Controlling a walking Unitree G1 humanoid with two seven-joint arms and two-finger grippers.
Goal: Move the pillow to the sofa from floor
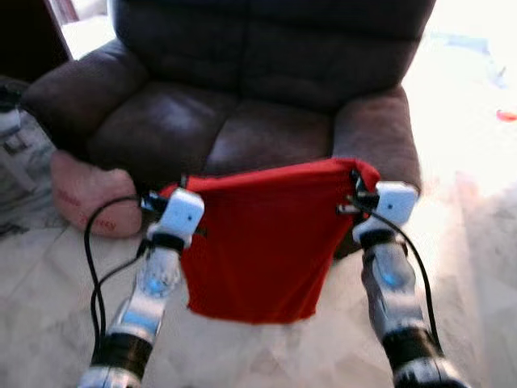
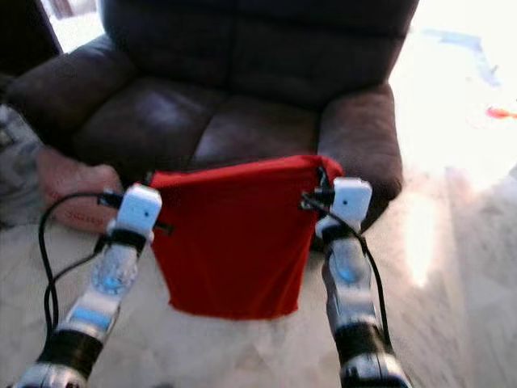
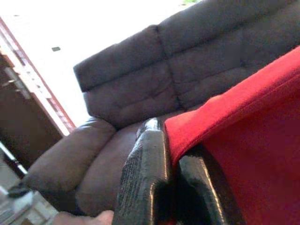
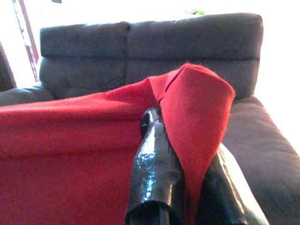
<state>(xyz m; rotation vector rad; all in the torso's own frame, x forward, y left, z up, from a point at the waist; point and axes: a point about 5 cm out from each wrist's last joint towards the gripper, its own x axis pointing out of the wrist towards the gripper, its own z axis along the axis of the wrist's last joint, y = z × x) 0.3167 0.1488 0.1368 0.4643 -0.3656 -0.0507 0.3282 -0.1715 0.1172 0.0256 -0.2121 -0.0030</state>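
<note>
A red pillow point(image 1: 258, 242) hangs flat between my two arms, lifted off the floor in front of the dark brown sofa point(image 1: 242, 97). My left gripper point(image 1: 159, 198) is shut on the pillow's upper left corner; the red cloth point(image 3: 243, 122) is pinched between its black fingers point(image 3: 145, 183). My right gripper point(image 1: 355, 190) is shut on the upper right corner, where the fabric point(image 4: 197, 108) folds over one finger point(image 4: 157, 164). The pillow's top edge sits level with the front of the sofa seat point(image 2: 202, 121).
A pink cushion point(image 1: 85, 194) lies on the pale tiled floor point(image 1: 266, 356) by the sofa's left armrest point(image 1: 65, 89). The right armrest point(image 1: 376, 133) stands just behind my right gripper. Clutter lies at the far left; bright floor spreads to the right.
</note>
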